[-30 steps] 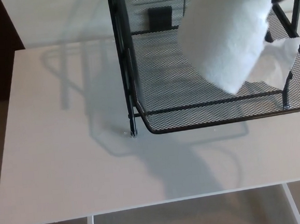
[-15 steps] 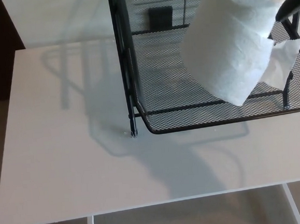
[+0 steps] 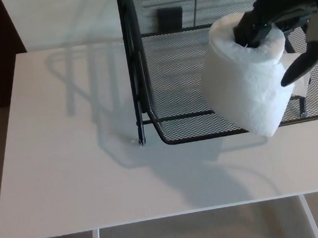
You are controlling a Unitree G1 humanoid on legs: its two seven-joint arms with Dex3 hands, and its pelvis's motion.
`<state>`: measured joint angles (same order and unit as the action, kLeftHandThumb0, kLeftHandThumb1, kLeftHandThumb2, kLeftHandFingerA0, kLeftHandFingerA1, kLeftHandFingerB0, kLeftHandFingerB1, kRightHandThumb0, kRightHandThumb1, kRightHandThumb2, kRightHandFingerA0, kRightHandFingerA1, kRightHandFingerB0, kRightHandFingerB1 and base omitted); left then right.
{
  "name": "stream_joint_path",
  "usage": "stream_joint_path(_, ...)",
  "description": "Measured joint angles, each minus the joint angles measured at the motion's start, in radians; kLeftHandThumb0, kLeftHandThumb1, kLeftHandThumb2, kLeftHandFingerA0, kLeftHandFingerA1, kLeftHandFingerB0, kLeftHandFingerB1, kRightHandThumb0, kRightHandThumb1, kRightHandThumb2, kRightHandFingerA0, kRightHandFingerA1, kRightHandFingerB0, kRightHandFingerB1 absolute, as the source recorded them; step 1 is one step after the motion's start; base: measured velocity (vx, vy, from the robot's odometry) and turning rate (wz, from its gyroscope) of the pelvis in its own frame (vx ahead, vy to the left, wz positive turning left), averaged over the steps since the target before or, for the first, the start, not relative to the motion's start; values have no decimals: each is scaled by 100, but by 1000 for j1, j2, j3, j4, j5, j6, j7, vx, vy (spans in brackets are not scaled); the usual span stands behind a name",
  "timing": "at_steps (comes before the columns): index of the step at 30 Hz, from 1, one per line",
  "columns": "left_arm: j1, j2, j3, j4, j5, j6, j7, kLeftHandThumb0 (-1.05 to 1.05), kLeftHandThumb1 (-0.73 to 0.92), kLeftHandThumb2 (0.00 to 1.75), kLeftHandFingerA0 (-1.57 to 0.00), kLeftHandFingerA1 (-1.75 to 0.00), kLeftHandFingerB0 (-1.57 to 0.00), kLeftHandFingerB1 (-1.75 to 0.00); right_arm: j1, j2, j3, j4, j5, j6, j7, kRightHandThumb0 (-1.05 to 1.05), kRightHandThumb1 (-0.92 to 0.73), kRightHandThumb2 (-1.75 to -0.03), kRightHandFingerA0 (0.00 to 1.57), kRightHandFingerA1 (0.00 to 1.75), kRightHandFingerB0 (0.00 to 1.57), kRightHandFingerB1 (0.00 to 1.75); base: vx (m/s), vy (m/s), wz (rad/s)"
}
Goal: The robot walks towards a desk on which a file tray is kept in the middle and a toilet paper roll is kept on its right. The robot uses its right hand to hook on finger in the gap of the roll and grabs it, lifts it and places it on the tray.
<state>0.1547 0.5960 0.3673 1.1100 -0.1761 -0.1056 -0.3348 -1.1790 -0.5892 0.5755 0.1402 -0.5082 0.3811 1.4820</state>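
Looking like an office. Showing a white desk [image 3: 69, 170] mid-frame bearing a mesh file tray [image 3: 172, 79] at upper right, carpet [image 3: 212, 230] below.

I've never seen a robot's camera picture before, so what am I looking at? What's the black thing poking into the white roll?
This picture comes from a camera on the robot's head, looking down at a white desk. The black thing is the robot's right hand. It has a thumb and two thick fingers; one finger is hooked into the hole of the toilet paper roll, holding it up. The roll hangs over the front edge of a black wire file tray standing on the desk. The robot's left hand does not show.
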Motion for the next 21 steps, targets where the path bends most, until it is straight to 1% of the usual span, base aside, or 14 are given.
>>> stream_joint_path(1, 0, 0, 0, 0, 0, 0, 0, -89, 74, 115, -47, -67, -27, -59, 0, -1, 4, 0, 0, -1, 2, -75, -42, -81, 3, 32, 25, 46, 0, 0, 0)
stream_joint_path(3, -1, 0, 0, 0, 1, 0, -1, -89, 74, 115, -47, -67, -27, -59, 0, -1, 10, 0, -1, 1, 4, -75, -42, -81, 3, 32, 25, 46, 0, 0, 0)
stream_joint_path(4, -2, 0, 1, 0, 1, 0, -1, -91, 92, 72, -49, -63, -28, -54, 0, -1, 13, 0, -3, 4, 5, -70, -41, -81, 3, 39, 35, 48, 0, 0, 0)
stream_joint_path(5, -3, 0, 1, 0, 1, 0, -1, -91, 92, 72, -49, -63, -28, -54, 0, -1, 14, 0, -4, 7, 5, -70, -41, -81, 3, 39, 35, 48, 0, 0, 0)
stream_joint_path(6, -3, 0, 1, 0, 1, 0, -1, -89, 73, 114, -49, -69, -30, -61, 0, -1, 14, 1, -5, 12, 4, -72, -71, -62, 0, 0, 53, 37, 0, 0, 0)
stream_joint_path(9, -6, 0, 2, 1, 1, 0, -1, -88, 73, 114, -48, -68, -29, -60, 30, -1, -29, -28, -4, 12, -36, -73, -76, -63, 0, 1, 52, 41, 0, 0, 0)
stream_joint_path(10, -6, 0, 2, 1, 1, 0, -1, -90, 92, 72, -50, -63, -29, -54, 39, 0, -40, -36, -4, 12, -48, -73, -80, -64, 0, 0, 52, 41, 0, 0, 0)
stream_joint_path(11, -6, 0, 2, 1, 1, 0, -1, -90, 73, 114, -47, -68, -30, -61, 50, 2, -52, -44, -5, 13, -63, -75, -85, -66, 0, 6, 53, 41, 0, 0, 0)
stream_joint_path(13, -7, 0, 1, 2, 1, 0, -1, -92, 73, 115, -44, -67, -27, -60, 65, 7, -70, -59, -7, 13, -92, -76, -84, -65, 0, 4, 49, 39, 0, 0, 0)
stream_joint_path(14, -8, 0, 1, 2, 1, 0, -1, -93, 92, 71, -48, -64, -27, -55, 71, 9, -77, -65, -8, 13, -107, -76, -75, -79, 0, 1, 42, 43, 0, 0, 0)
stream_joint_path(15, -9, 0, 1, 2, 1, 0, -2, -91, 92, 71, -49, -63, -28, -55, 75, 11, -82, -68, -10, 13, -121, -90, -73, -105, 0, 18, 38, 51, 0, 0, 0)
stream_joint_path(16, -10, 0, 1, 2, 1, 0, -3, -92, 92, 72, -49, -64, -28, -55, 76, 13, -86, -71, -12, 13, -133, -91, -71, -104, 0, 16, 38, 51, 0, 0, 0)
stream_joint_path(17, -10, 0, 2, 2, 1, 0, -3, -91, 74, 115, -47, -68, -28, -60, 76, 14, -90, -71, -15, 11, -146, -82, -63, -102, 0, 29, 35, 52, 0, 0, 0)
stream_joint_path(21, -5, 1, 3, 2, 1, 0, -4, -91, 74, 115, -46, -67, -29, -60, 67, 19, -114, -56, -19, 3, -195, -78, -73, -68, 0, 17, 27, 34, 0, 0, 0)
